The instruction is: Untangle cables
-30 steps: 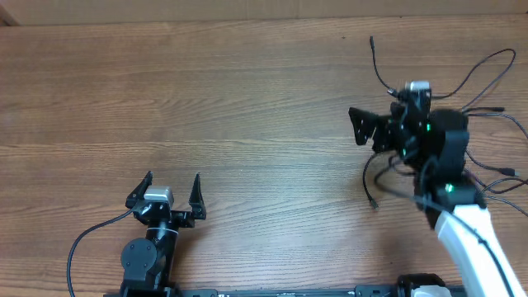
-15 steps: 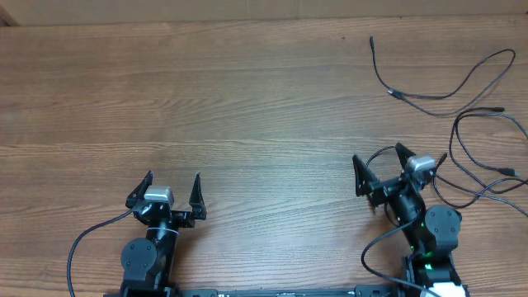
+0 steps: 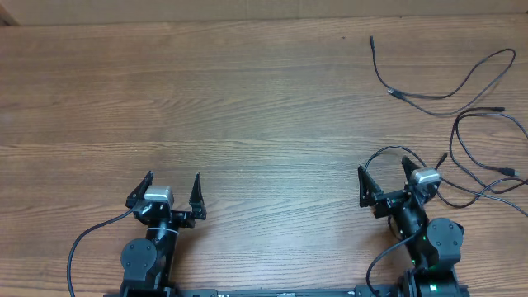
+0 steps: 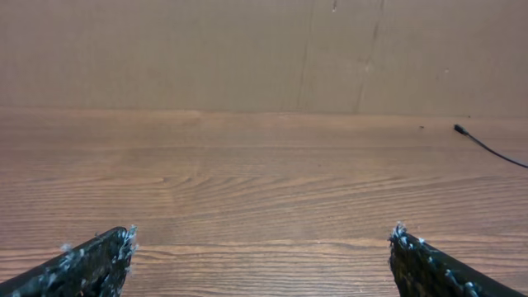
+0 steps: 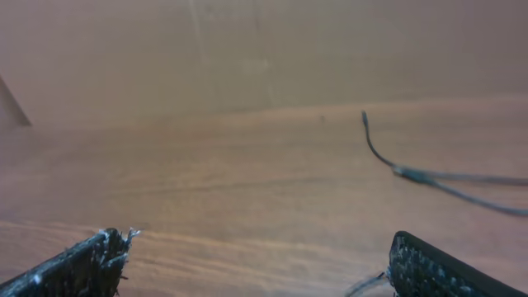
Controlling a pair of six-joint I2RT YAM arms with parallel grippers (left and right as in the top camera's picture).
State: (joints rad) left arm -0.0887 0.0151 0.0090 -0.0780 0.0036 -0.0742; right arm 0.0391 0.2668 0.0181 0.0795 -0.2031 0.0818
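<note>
1. Retraction of the right arm is the change: a second ago it was reaching out over the cords at the far right, and now it is sitting folded back at its base by the near edge.
2. The right end effector (image 3: 383, 167) is standing with its fingers wide apart and is carrying nothing.
3. The left end effector (image 3: 173, 176) is likewise standing wide apart and empty, parked where it was a second ago.
4. The cables are all lying on the right side of the counter (image 3: 247, 107):
   - One cable (image 3: 445, 95) is lying toward the far right corner, its loop reaching down to meet the rest.
   - The remaining cables (image 3: 478, 177) are looping along the right edge and are crossing one another there.
   - One strand of these is curving just in front of the right fingers; whether it is touching them cannot be told.
5. Judgement: the far cord is still meeting the others, and the near group is looking unfinished, so this is reading as a reset between pulls, not a completed job.
6. The counter is showing a brown wood-grain surface, bare across its left and centre.
7. A plain brown panel (image 4: 247, 49) is closing off the far side.
</note>
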